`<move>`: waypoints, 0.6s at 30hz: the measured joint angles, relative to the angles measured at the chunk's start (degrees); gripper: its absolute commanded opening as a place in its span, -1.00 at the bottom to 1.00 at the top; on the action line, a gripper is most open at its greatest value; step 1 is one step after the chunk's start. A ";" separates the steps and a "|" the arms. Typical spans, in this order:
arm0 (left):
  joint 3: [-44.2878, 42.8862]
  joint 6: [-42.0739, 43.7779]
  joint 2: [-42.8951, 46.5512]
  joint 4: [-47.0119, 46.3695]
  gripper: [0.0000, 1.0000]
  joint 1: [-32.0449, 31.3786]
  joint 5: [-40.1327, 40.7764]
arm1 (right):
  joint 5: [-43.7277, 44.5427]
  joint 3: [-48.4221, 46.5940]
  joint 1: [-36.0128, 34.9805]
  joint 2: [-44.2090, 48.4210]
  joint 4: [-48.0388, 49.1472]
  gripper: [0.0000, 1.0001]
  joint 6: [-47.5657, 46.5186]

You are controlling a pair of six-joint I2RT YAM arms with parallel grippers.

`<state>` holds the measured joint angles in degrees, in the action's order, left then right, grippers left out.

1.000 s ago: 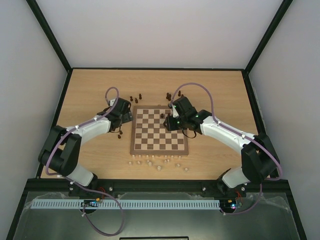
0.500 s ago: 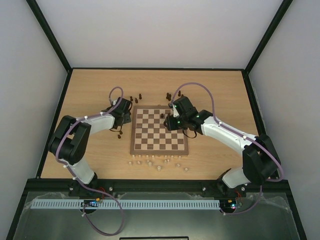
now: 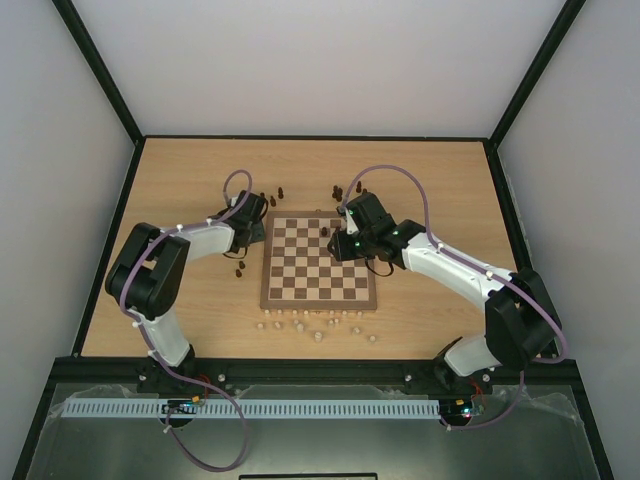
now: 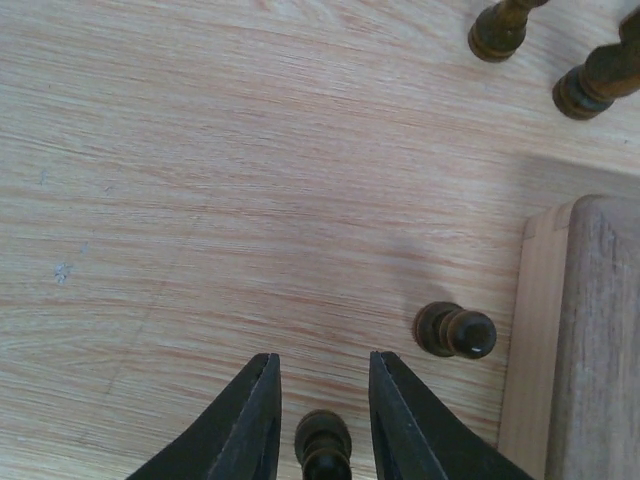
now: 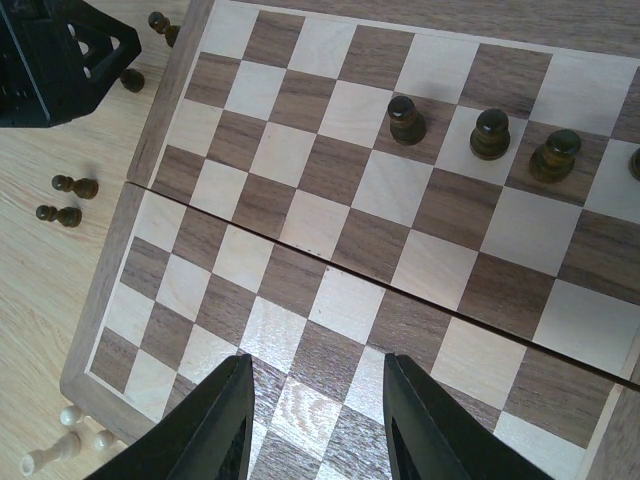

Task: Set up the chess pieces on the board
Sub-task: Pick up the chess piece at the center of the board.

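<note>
Three dark chess pieces [image 5: 490, 133] stand upright side by side in one row of squares on the board [image 5: 300, 230]; a fourth is cut off by the edge of the right wrist view. The remaining dark pieces are off the board on the table [image 3: 420, 170], in small groups beyond its far edge and beside its left edge. One dark pawn [image 4: 322, 445] stands just beside the board's left edge, between the fingers of the left gripper [image 4: 322, 360]. The jaws are narrowly apart astride it, with a gap showing on each side. The right gripper [image 5: 315, 400] hovers over the board with its jaws apart and nothing between them. Pale pieces [image 3: 300, 325] lie scattered on the table along the board's near edge.
</note>
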<state>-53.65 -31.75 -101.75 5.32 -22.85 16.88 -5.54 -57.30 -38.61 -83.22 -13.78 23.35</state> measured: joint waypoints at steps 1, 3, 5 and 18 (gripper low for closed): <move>-0.09 0.11 0.00 -0.15 -0.53 0.00 0.00 | 0.00 0.00 0.00 0.00 -0.02 -0.28 0.00; -0.11 0.24 0.00 -0.26 -0.53 0.00 -0.04 | 0.00 0.00 0.00 0.00 0.00 -0.28 0.00; -0.11 0.28 0.00 -0.22 -0.49 0.00 -0.11 | 0.00 0.02 0.00 0.00 0.00 -0.28 0.00; 1.03 -0.20 0.00 -0.02 -0.55 -0.13 -0.20 | -0.02 0.57 0.00 0.00 0.09 -0.28 0.00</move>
<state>-52.62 -31.94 -101.75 5.30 -22.98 16.69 -5.56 -56.73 -38.61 -83.22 -13.69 23.35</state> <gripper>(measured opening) 0.260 0.361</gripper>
